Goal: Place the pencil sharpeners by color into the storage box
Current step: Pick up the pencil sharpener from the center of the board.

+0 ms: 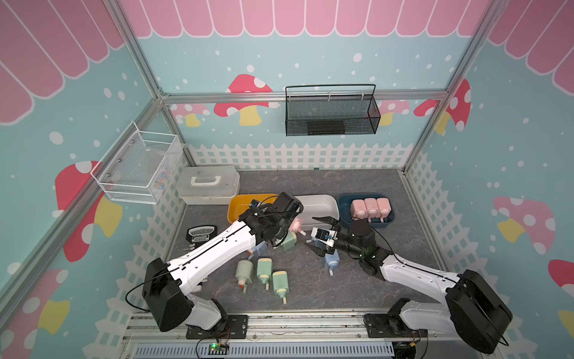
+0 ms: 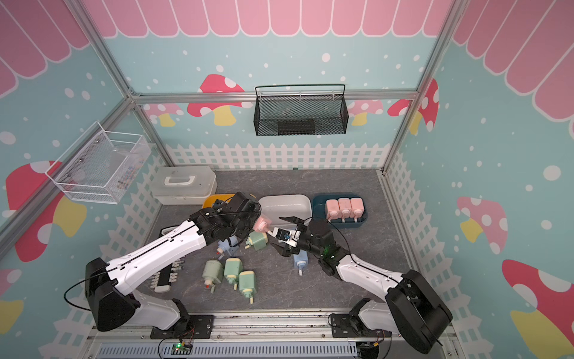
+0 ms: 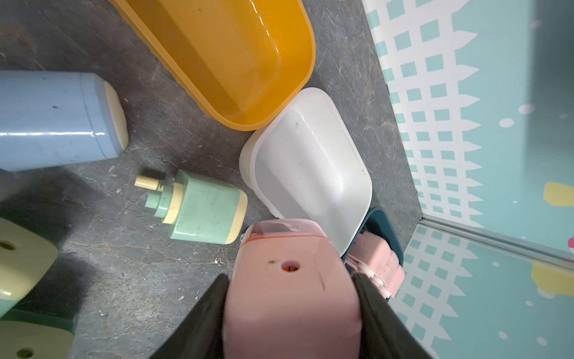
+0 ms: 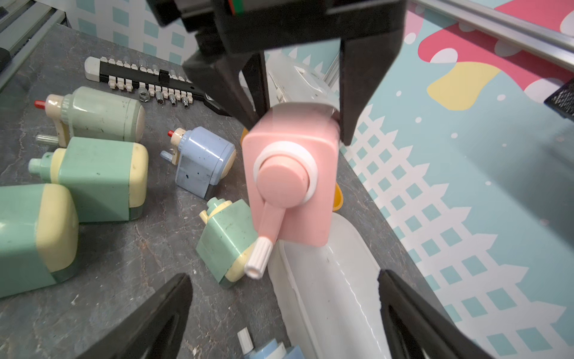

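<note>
Walled cell, aluminium frame [image 1: 217, 98] at corners and along back. Walls [image 1: 202, 62] teal with white dots and red-and-yellow mushroom prints [image 1: 245, 93]. Pink scalloped awning band [image 1: 248, 18] along top, white picket fence print [image 1: 295, 157] along base. Worktop [image 1: 310, 292] dark grey, marbled. Black mesh basket [image 1: 330, 118] hung on back wall, white wire basket [image 1: 136, 167] on left wall. Slotted metal rail [image 1: 295, 323] along front edge. Light soft, even.

Pink sharpener [image 4: 292, 186], green sharpeners [image 1: 264, 269], blue sharpener [image 4: 205, 158]; mustard tub [image 3: 236, 62], white tub [image 3: 310, 161], navy tub [image 1: 344, 206]; grey marbled tabletop [image 1: 357, 286]
</note>
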Controlling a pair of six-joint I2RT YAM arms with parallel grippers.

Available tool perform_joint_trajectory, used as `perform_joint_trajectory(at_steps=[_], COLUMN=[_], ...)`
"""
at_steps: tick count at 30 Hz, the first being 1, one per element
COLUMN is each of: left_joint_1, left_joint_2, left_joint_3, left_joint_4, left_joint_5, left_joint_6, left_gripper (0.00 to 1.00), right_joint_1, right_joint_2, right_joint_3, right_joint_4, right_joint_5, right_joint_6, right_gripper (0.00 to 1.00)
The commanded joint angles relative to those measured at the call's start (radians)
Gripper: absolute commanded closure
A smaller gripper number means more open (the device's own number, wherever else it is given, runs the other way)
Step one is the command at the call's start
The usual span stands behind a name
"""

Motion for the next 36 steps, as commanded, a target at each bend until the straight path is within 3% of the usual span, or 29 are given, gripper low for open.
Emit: perform_joint_trajectory(at_steps=[1, 15, 25, 27, 32, 36], left_joint_1=[0.006, 0.006, 0.008, 0.008, 0.008, 0.008], left_joint_2=[-0.001, -0.004, -0.011, -0.012, -0.009, -0.01], left_joint_3=[-0.006, -0.019, -0.04, -0.043, -0.045, -0.052], left_joint_4=[0.013, 0.027, 0.039, 0.038, 0.039, 0.038], left_joint_5=[0.002, 0.021, 0.048, 0.049, 0.049, 0.034], left_joint_6=[-0.06, -0.073, -0.097, -0.107, -0.115, -0.119], left_gripper=[1.0, 1.0, 1.0, 1.0, 1.0, 1.0], right_joint_1=[0.032, 0.11, 0.13, 0.133, 0.135, 0.135], right_joint_2=[0.052, 0.23, 0.279, 0.277, 0.275, 0.275], right_joint_3=[0.054, 0.099, 0.107, 0.104, 0.101, 0.096], right_joint_4=[0.098, 0.312, 0.388, 0.392, 0.394, 0.392], right_joint_5=[0.062, 0.139, 0.145, 0.143, 0.139, 0.134], right_joint_6=[-0.017, 0.001, 0.005, 0.01, 0.011, 0.01], right_gripper=[0.09, 0.22, 0.37, 0.44, 0.75, 0.94])
